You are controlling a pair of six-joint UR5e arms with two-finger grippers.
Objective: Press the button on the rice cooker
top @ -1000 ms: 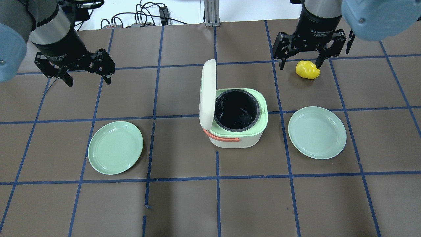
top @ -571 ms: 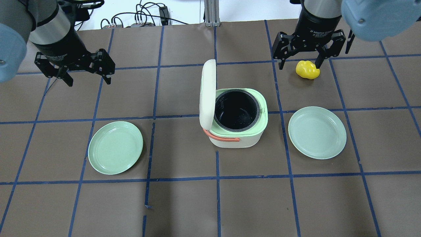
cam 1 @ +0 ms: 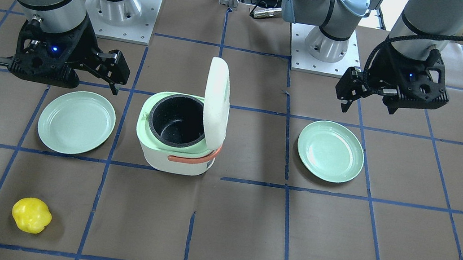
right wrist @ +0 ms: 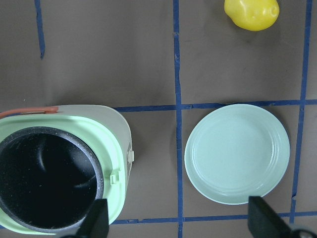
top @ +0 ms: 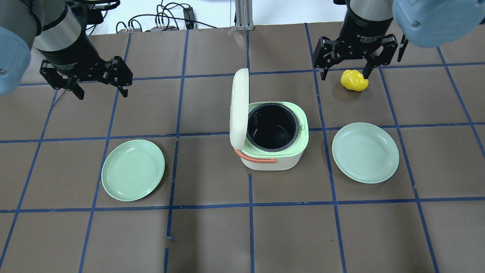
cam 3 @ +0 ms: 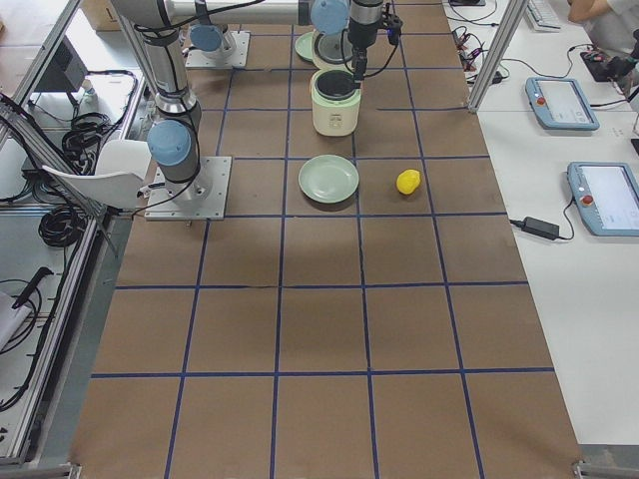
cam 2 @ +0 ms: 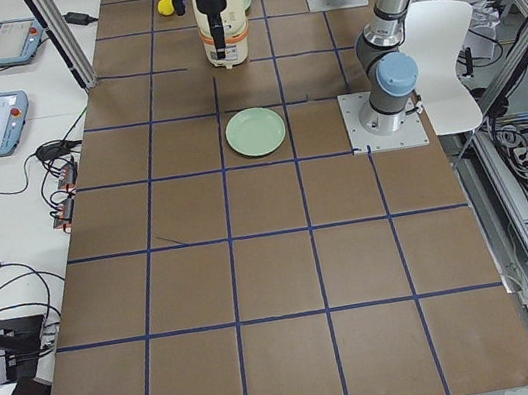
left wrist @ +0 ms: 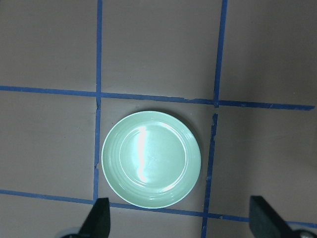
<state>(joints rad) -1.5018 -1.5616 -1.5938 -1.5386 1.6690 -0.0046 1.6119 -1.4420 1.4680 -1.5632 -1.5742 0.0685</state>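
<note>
The rice cooker stands about midway along the table, between its two ends and about as near the robot's edge as the operators' edge. Its white lid is swung up and stands nearly upright on the side toward the robot's left, leaving the dark inner pot exposed and apparently empty. An orange handle lies along the body's edge. A pale green plate sits toward the left end and a second plate toward the right end, each well apart from the cooker. A yellow toy fruit lies toward the operators' edge on the right. The left gripper hangs high over the left plate with its fingers spread wide and nothing between them. The right gripper is likewise spread and empty, raised over the strip between cooker and right plate. Neither touches anything. In the right wrist view a small latch shows on the cooker's rim facing the right end. Since the lid is already up, the release seems to have been pressed, so the task looks done or nearly so. If some other button is meant, none can be made out, and a press by the right arm would remain.
</note>
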